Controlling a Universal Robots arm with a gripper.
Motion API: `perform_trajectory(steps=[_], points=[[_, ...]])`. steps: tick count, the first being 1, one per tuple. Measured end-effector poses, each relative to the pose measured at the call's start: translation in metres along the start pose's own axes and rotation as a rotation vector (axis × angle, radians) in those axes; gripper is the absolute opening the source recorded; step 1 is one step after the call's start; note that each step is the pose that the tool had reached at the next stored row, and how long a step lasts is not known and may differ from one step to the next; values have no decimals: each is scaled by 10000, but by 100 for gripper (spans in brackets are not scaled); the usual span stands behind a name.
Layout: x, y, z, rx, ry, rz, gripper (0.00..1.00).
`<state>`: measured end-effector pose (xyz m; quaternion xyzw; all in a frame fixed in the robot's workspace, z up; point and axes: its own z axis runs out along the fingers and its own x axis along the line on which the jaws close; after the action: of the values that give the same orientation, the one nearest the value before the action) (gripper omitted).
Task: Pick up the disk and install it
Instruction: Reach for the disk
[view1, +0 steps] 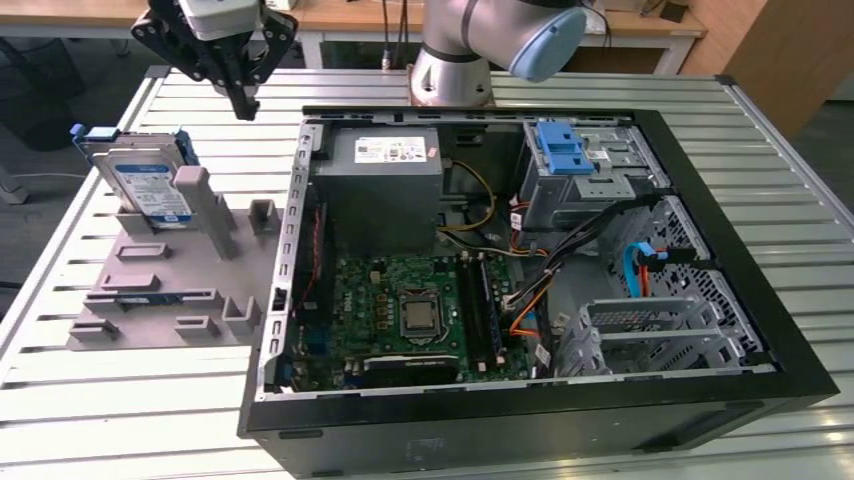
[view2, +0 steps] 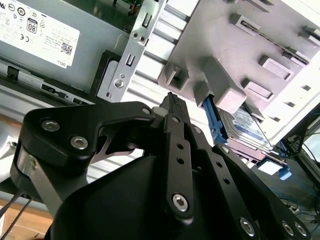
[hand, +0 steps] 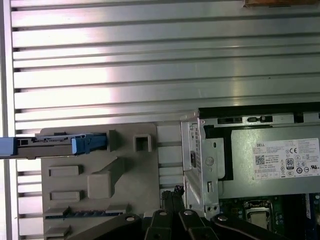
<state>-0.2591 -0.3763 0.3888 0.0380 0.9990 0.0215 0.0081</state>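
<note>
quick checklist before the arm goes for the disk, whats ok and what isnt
1. Disk standing on edge in the grey fixture: ok.
2. Gripper carrying nothing: ok.
3. Gripper lined up on the disk: not ok; it hangs apart from it, above the table.
4. Jaws open for a grasp: not ok; the fingertips meet.
5. Computer case open on top: ok.
6. Drive cage free of cables: cannot tell.
</note>
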Motion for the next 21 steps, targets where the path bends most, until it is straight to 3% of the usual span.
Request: perform_trajectory(steps=[9, 21], points=[[177, 36, 11, 5, 47, 2, 11], [213, 37, 15, 5, 50, 2, 11]])
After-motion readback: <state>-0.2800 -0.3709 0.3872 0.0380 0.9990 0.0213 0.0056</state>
